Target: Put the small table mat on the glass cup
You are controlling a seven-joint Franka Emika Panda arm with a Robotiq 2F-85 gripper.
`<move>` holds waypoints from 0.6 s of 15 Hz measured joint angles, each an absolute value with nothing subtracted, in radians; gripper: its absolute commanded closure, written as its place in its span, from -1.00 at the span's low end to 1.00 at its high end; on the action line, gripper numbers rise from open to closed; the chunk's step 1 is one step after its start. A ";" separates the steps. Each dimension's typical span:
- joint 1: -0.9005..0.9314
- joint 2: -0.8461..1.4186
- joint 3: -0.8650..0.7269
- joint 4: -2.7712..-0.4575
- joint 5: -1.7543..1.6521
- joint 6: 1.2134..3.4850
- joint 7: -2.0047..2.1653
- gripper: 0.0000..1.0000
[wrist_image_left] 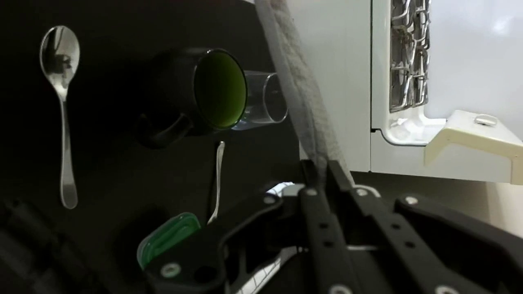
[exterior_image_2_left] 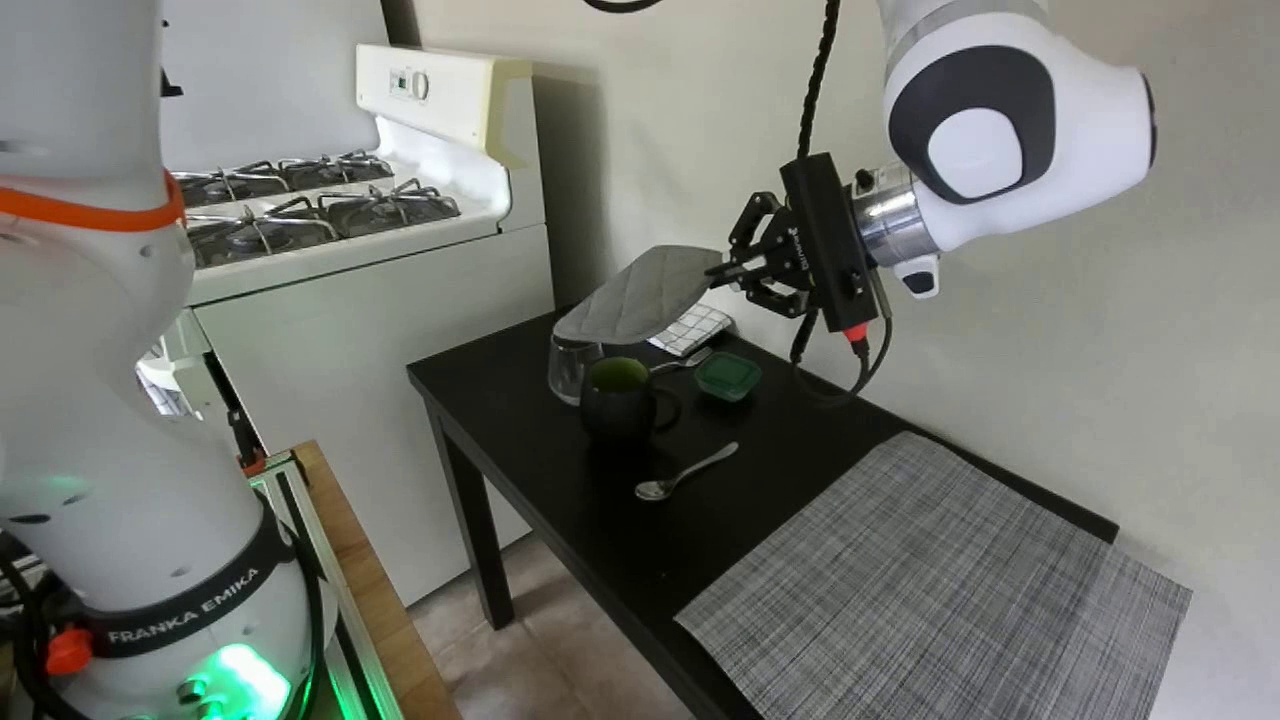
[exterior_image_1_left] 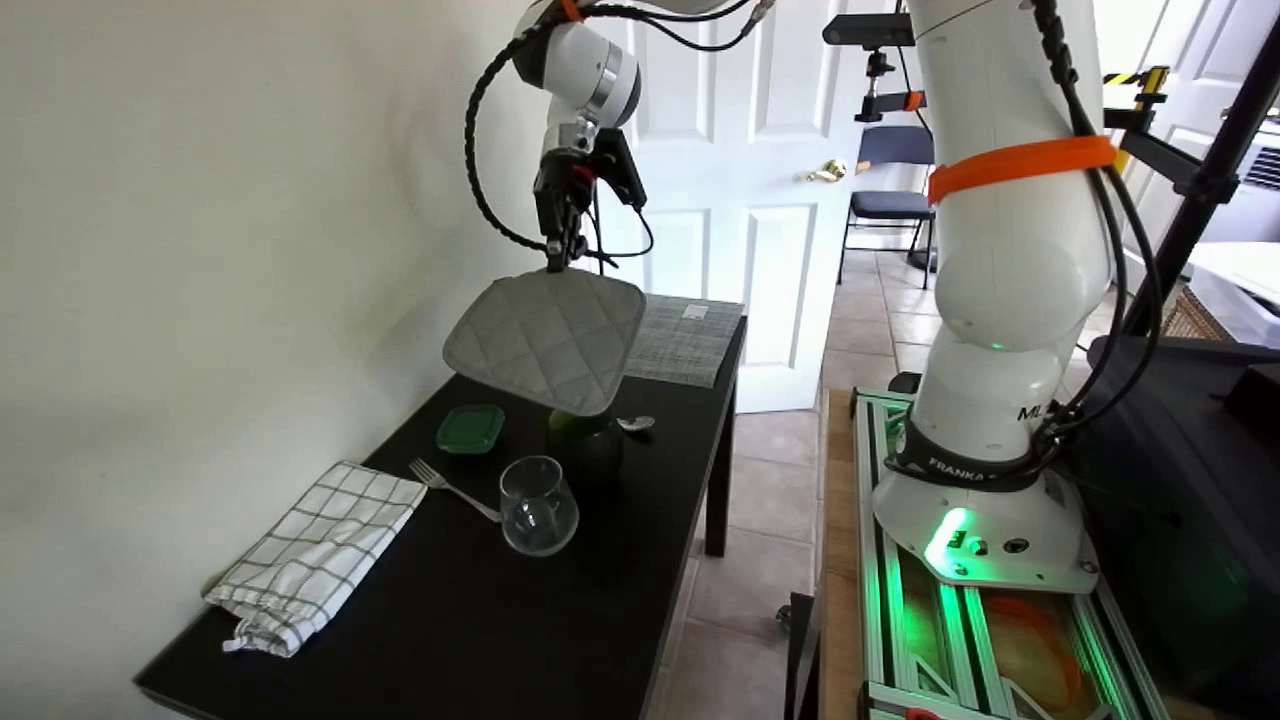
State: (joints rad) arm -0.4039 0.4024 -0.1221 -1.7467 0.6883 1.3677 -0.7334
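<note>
The small table mat is a grey quilted pad with rounded corners; it shows in both exterior views [exterior_image_1_left: 548, 338] [exterior_image_2_left: 640, 295] and edge-on in the wrist view [wrist_image_left: 300, 81]. My gripper [exterior_image_1_left: 557, 262] [exterior_image_2_left: 718, 275] [wrist_image_left: 325, 173] is shut on one edge of it and holds it tilted in the air above the table. The clear glass cup stands upright on the table [exterior_image_1_left: 538, 515] [exterior_image_2_left: 570, 375] [wrist_image_left: 261, 100]. In an exterior view the mat's low end overlaps the glass rim; whether they touch cannot be told. In the wrist view the glass is partly behind a dark mug.
The dark mug, green inside [exterior_image_2_left: 615, 410] [wrist_image_left: 220, 90], stands close beside the glass. A green-lidded container [exterior_image_1_left: 470, 430], a fork [exterior_image_1_left: 455, 490], a spoon [exterior_image_2_left: 690, 475], a checked cloth [exterior_image_1_left: 320, 555] and a grey placemat [exterior_image_2_left: 940, 580] lie on the black table [exterior_image_1_left: 470, 640]. A wall borders one side.
</note>
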 measured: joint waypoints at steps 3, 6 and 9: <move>-0.392 0.414 -0.123 -1.800 0.698 1.369 -0.737 0.95; -0.391 0.432 -0.124 -1.837 0.728 1.371 -0.741 0.95; -0.391 0.461 -0.125 -1.853 0.776 1.384 -0.745 0.95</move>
